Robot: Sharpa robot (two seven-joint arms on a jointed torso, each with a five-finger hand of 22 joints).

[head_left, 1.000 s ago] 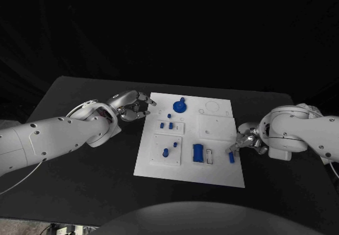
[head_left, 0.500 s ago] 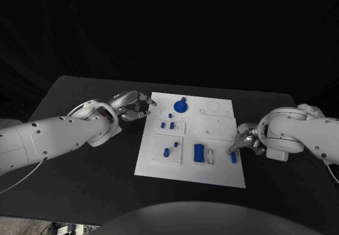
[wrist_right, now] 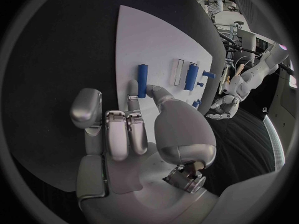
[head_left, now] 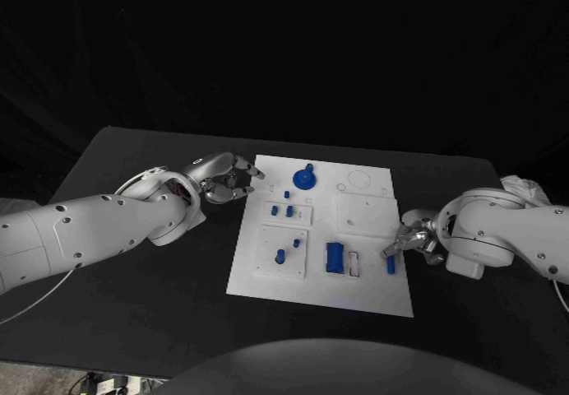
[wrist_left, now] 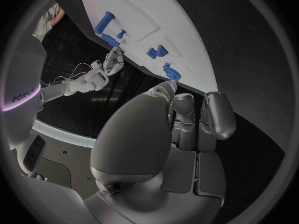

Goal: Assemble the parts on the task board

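Right hand (head_left: pixel 409 243) at the task board (head_left: pixel 367 210) 4 o'clock edge, fingertips pinching a small blue cylinder (wrist_right: pixel 142 80) lying there: pickup step. Next, lift and carry it to its slot. Left hand (head_left: pixel 225 178) hovers at 10 o'clock, fingers curled, empty.

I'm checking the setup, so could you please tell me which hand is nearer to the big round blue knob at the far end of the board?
Left. The left hand sits just off the board's edge beside the knob; the right hand is by the opposite edge, farther down.
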